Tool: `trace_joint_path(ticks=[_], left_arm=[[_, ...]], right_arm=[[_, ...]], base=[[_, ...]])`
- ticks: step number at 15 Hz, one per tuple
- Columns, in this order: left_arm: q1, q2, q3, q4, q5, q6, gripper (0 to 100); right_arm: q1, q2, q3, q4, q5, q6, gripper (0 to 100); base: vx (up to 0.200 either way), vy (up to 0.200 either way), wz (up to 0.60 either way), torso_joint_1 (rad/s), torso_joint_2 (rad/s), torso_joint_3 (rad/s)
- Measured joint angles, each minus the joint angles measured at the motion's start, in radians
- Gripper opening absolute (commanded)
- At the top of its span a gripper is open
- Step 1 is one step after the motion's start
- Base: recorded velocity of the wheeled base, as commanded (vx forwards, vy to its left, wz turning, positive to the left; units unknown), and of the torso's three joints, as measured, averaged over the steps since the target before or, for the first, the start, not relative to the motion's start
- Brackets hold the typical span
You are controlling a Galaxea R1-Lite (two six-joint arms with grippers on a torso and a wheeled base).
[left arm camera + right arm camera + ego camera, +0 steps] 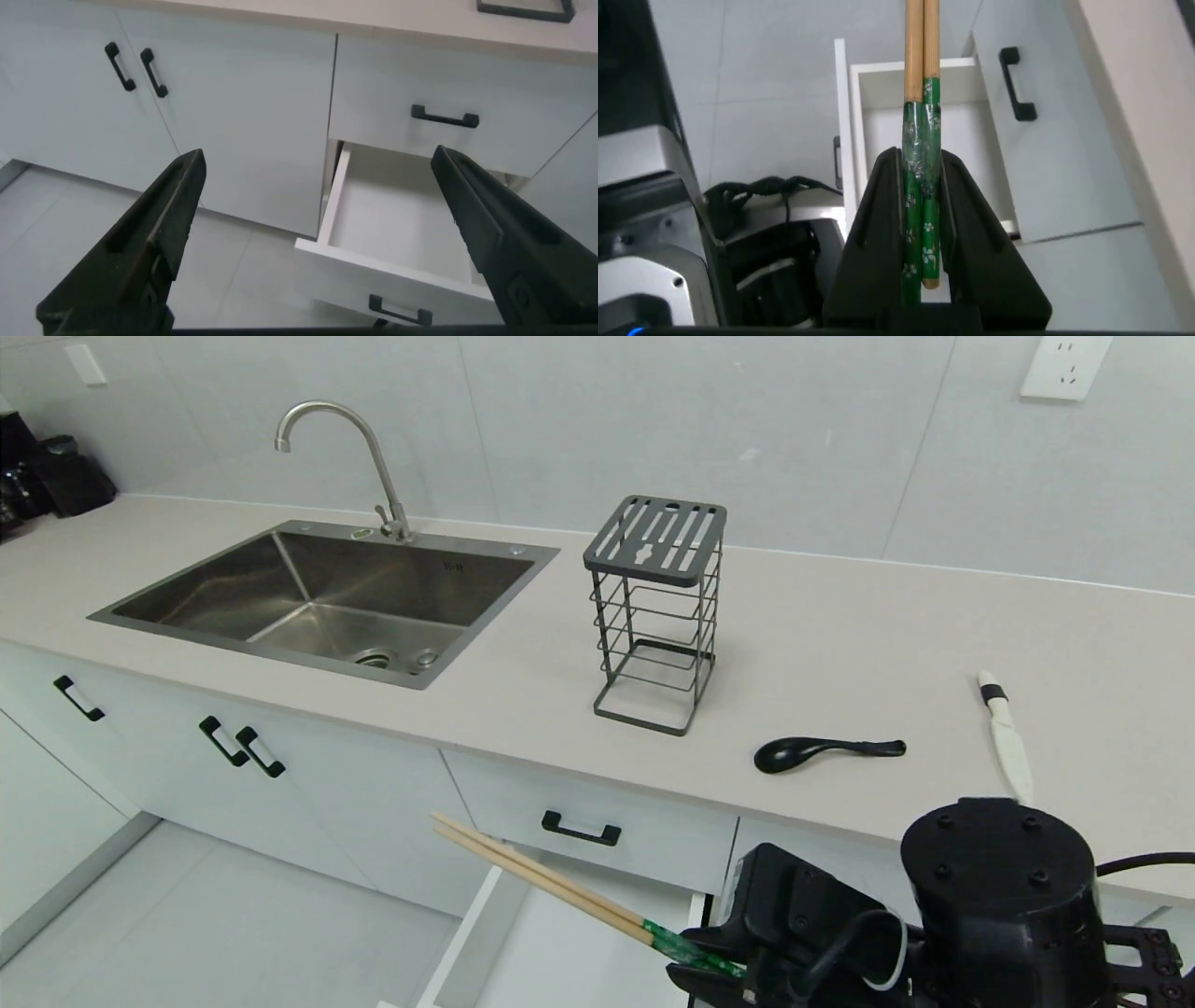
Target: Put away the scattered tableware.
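A pair of wooden chopsticks [541, 877] with green patterned ends is clamped in my right gripper [709, 963], low in front of the counter. In the right wrist view the chopsticks [922, 112] stick out over an open white drawer [854, 121], with the right gripper [921, 233] shut on their green ends. A black spoon [803, 751] and a white-handled knife [1006, 737] lie on the counter at the right. My left gripper [318, 159] is open with nothing in it, facing the open drawer [327, 210] from the cabinet front.
A dark wire rack [656, 616] stands mid-counter. A steel sink [261, 652] with a faucet [373, 457] is at the left. Shut cabinet doors [224, 742] and a shut drawer with a black handle [581, 828] lie below the counter.
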Motion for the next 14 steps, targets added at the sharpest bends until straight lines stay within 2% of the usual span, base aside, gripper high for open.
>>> trace_joint_path(ticks=[5, 14], left_arm=[[0.0, 0.0, 0.0, 0.0, 0.0, 0.0, 100], [0.0, 0.0, 0.0, 0.0, 0.0, 0.0, 100]], right_arm=[[0.054, 0.023, -0.093, -0.001, -0.049, 0.138, 0], [0.093, 0.033, -0.133, -0.006, -0.066, 0.148, 0]], base=[[0.0, 0.0, 0.0, -0.265, 0.52, 0.254], [0.0, 0.0, 0.0, -0.257, 0.49, 0.229]])
